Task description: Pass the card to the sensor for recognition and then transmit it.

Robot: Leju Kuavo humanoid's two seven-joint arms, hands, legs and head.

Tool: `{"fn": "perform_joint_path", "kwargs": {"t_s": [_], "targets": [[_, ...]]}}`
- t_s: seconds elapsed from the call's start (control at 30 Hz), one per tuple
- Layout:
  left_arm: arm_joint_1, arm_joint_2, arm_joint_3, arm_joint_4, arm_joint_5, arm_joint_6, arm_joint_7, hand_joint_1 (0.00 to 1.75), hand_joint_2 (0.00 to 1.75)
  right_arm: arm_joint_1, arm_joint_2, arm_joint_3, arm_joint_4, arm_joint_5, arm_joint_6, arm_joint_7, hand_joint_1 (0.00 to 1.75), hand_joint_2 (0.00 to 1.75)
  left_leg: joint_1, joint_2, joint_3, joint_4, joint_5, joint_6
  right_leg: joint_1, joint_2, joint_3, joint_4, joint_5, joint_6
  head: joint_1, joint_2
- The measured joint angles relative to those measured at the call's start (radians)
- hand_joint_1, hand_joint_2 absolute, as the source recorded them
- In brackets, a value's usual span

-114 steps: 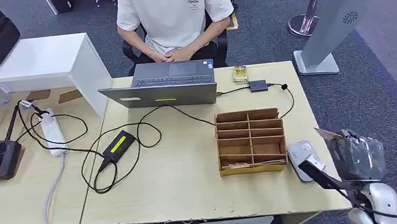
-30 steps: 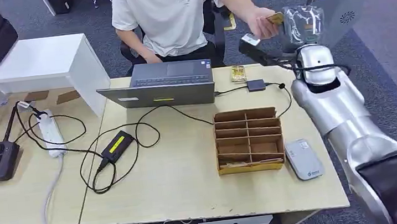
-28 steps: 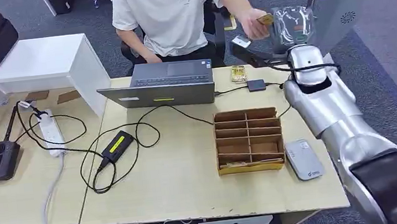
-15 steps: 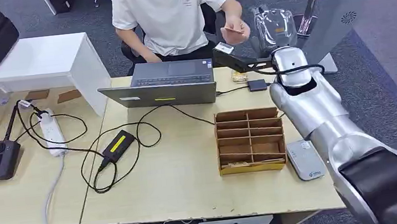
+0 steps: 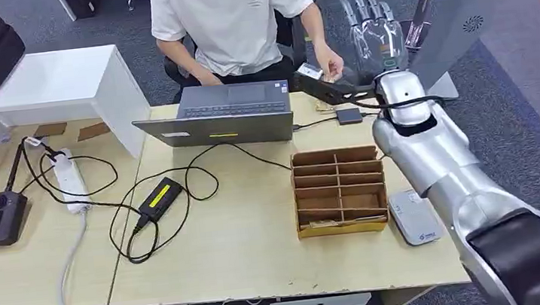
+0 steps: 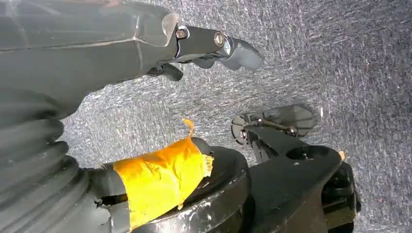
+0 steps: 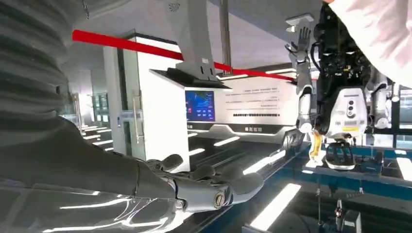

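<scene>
The right robot hand (image 5: 372, 24) is up high past the far edge of the desk (image 5: 246, 238), close to the person (image 5: 234, 20); its fingers are straight and spread apart, and it holds nothing; the right wrist view shows the same, fingers stretched out with nothing in them.

The card (image 5: 331, 76) is in the person's hand (image 5: 330, 64), just past the far edge of the desk, lower than the right robot hand and on its laptop side; it is too small to tell which way its long side points; a moment ago the person held the card higher up, right by the robot hand, and the fingers looked curled; now the fingers are opened up and the card has come down toward the desk.

The card reader (image 5: 414, 217) lies on the desk just beside the brown box (image 5: 340, 191), well apart from the card.

The left robot hand (image 6: 214, 46) hangs over the floor; its fingers look a bit bent, and I cannot tell more.

The right robot hand is the nearer one to the card; I think the handover is done.
</scene>
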Motion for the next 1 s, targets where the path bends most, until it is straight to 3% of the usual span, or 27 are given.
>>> {"fn": "perform_joint_path", "kwargs": {"t_s": [0.13,0.27,0.33,0.53,0.77,1.0], "targets": [[0.002,-0.002,0.008,0.000,0.031,-0.010,0.008,0.00,1.75,0.047,-0.039,-0.014,-0.078,-0.095,-0.011,-0.052,0.00,1.75,0.000,-0.001,0.000,0.000,0.000,0.000,0.000,-0.001,0.000,-0.001,0.000,0.000,0.000,0.000],[0.014,-0.011,0.039,0.001,0.082,-0.019,0.029,0.00,1.75,0.181,-0.123,-0.052,-0.282,-0.228,0.020,-0.092,0.00,1.75,0.000,-0.004,-0.001,0.000,0.000,0.001,0.000,-0.004,0.001,-0.002,0.000,0.000,0.000,0.000],[0.018,-0.013,0.047,0.001,0.094,-0.019,0.029,0.00,1.75,0.260,-0.161,-0.070,-0.371,-0.223,0.014,-0.092,0.00,1.75,0.000,-0.004,-0.001,0.000,-0.001,0.002,0.000,-0.004,0.001,-0.003,0.000,0.000,0.000,0.000],[0.026,-0.027,0.084,0.015,0.101,-0.019,0.026,0.00,1.75,0.568,-0.250,-0.128,-0.667,-0.126,-0.116,-0.081,0.00,1.75,0.000,-0.003,-0.001,0.000,-0.004,0.004,0.000,-0.004,0.001,-0.003,-0.002,0.002,0.000,0.000],[0.037,-0.042,0.128,0.029,0.103,-0.007,0.025,0.00,1.75,0.871,-0.274,-0.184,-0.926,-0.072,-0.174,-0.096,0.00,1.75,0.000,-0.003,-0.001,-0.001,-0.006,0.003,0.000,-0.004,0.001,-0.003,-0.005,0.001,0.000,0.000],[0.045,-0.044,0.154,0.035,0.103,-0.002,0.021,0.00,1.75,1.031,-0.283,-0.223,-1.033,-0.071,-0.191,-0.105,0.00,1.75,0.000,-0.003,-0.001,-0.001,-0.006,0.003,0.000,-0.004,0.001,-0.003,-0.005,0.001,0.000,0.000]]}}
